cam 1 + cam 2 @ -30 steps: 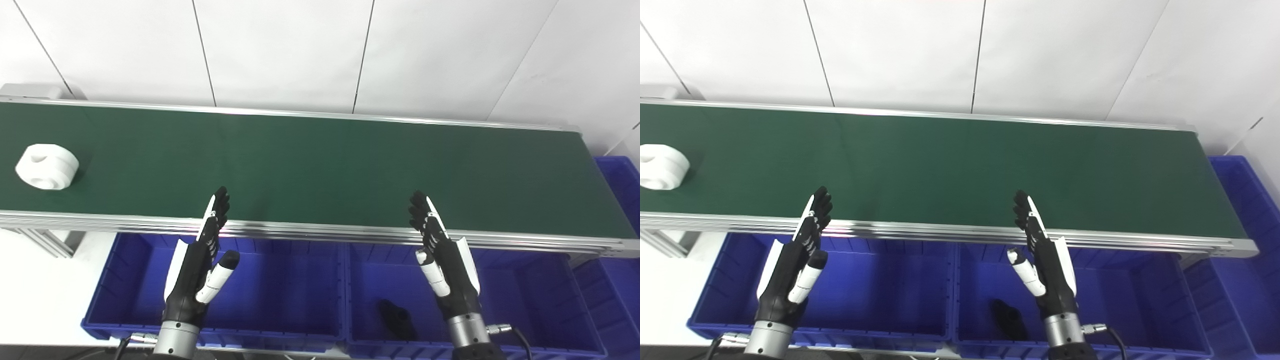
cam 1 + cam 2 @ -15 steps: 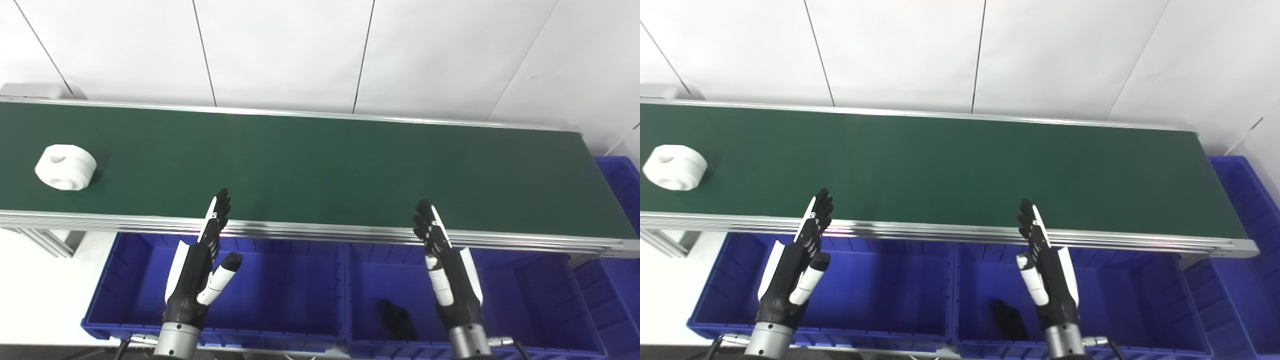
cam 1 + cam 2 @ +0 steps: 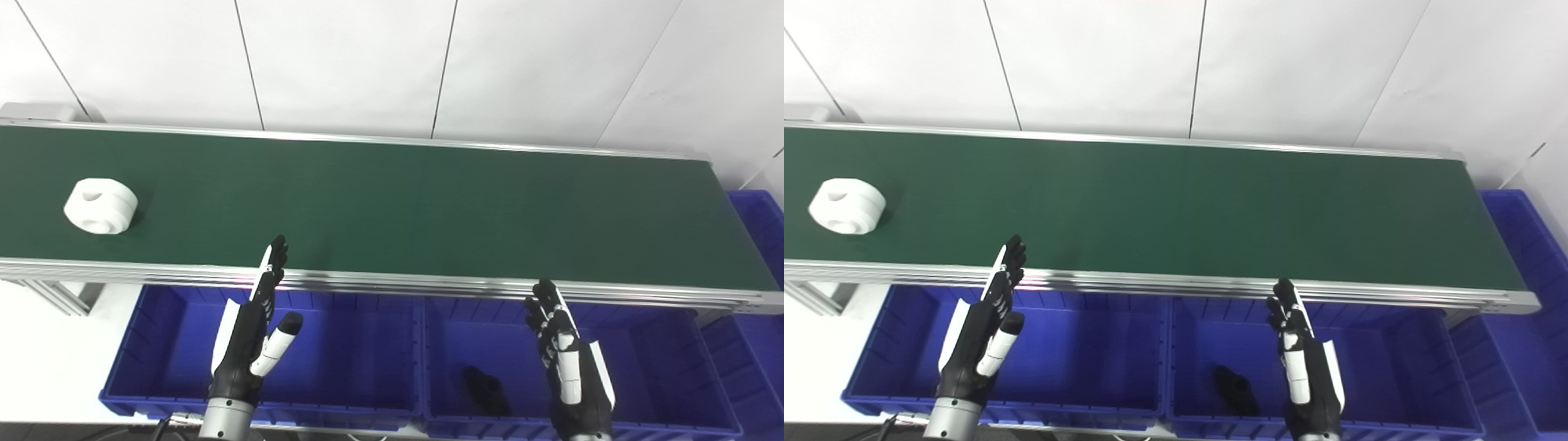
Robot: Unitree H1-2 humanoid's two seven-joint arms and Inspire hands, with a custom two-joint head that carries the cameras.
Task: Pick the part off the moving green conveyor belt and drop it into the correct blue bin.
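Observation:
A white round part (image 3: 100, 205) with a hole in its top lies on the green conveyor belt (image 3: 392, 202) at the far left. My left hand (image 3: 254, 334) is open and empty, its fingers reaching up over the belt's near rail, well right of the part. My right hand (image 3: 569, 361) is open and empty, low over the right blue bin (image 3: 649, 367), below the belt's rail. The left blue bin (image 3: 343, 355) sits under my left hand.
A black part (image 3: 487, 389) lies in the right blue bin. Another blue bin (image 3: 762, 245) stands at the belt's right end. The belt's metal frame (image 3: 55, 294) shows at the lower left. A white panelled wall runs behind the belt.
The white part has travelled right along the belt. My right hand has dropped down and back from the belt's edge to over the right bin. My left hand has shifted slightly right.

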